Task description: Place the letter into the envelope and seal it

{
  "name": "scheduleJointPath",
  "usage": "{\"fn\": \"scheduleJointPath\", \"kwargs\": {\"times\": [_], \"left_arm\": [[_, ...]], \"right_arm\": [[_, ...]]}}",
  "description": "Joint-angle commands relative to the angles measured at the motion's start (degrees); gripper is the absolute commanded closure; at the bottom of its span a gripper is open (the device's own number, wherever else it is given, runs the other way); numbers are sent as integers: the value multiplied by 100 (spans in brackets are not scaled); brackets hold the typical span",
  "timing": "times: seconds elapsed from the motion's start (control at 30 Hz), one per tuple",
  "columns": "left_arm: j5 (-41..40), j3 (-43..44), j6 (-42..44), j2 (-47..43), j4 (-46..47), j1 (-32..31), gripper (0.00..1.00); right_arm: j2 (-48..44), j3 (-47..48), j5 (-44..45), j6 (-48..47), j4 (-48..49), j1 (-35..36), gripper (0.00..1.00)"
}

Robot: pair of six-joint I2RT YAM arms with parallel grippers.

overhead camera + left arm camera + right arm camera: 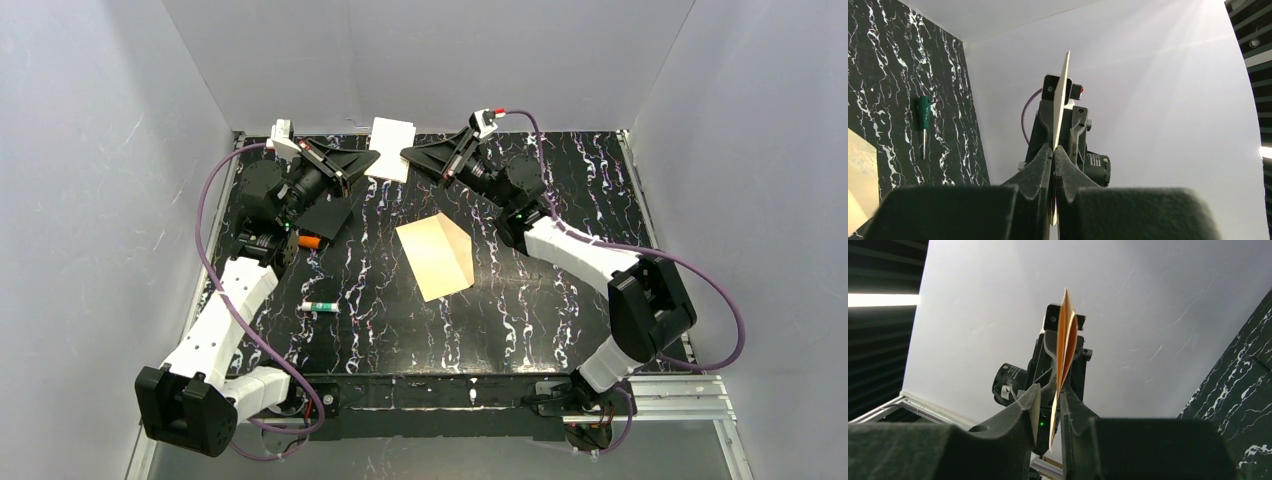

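Left gripper (1053,148) clamps shut and right gripper (1050,392) is closing on opposite edges of the letter (392,148), suspended beyond the far end of the envelope (435,257), which lies flat, long axis roughly near-to-far, nearer the right arm (580,250).

Count on the worktop (560,310):
- 2 arms: left arm (225,310), right arm (580,250)
- 2 pincers: left pincer (372,158), right pincer (408,153)
- 2 purple cables, 1 per arm: left cable (205,230), right cable (700,272)
- 1 letter (392,135), white
- 1 envelope (436,258), cream
- 1 black card (330,215)
- 1 small orange item (312,242), type unclear
- 1 pen (320,307), white with green end
- 1 screwdriver (924,114), green handle, seen in the left wrist view only

Paper: 3 flat pieces total (letter, envelope, card). Small loose items: 3 (orange item, pen, screwdriver). 1 worktop.
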Motion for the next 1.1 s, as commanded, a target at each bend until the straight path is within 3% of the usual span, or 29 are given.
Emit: {"fn": "scheduleJointPath", "kwargs": {"times": [0.0,0.13,0.17,0.3,0.4,0.5,0.6,0.87,1.07], "left_arm": [[129,-145,94,-252,158,-15,100],[117,-141,217,-295,163,-17,100],[125,-142,255,-298,157,-15,100],[172,-225,744,-365,-191,-13,52],[338,-224,1325,-253,-1003,-4,39],[190,-299,1701,-20,-1766,-13,35],[-8,-288,2253,321,-2576,-59,33],[17,106,2897,2174,-3289,-328,41],[-608,499,3253,2989,-3672,-531,45]], "right_arm": [[181,363,-96,-11,345,14,78],[154,362,-99,-70,201,10,99],[105,336,-56,-166,25,6,99],[-143,521,-46,-1539,-2398,-334,99],[-171,714,26,-2995,-4867,-766,99],[133,938,129,-4436,-6659,-1105,99],[534,992,165,-5353,-7436,-1268,99],[1176,1028,302,-6221,-7369,-1340,99],[1539,902,146,-6897,-6702,-1340,99]]}}
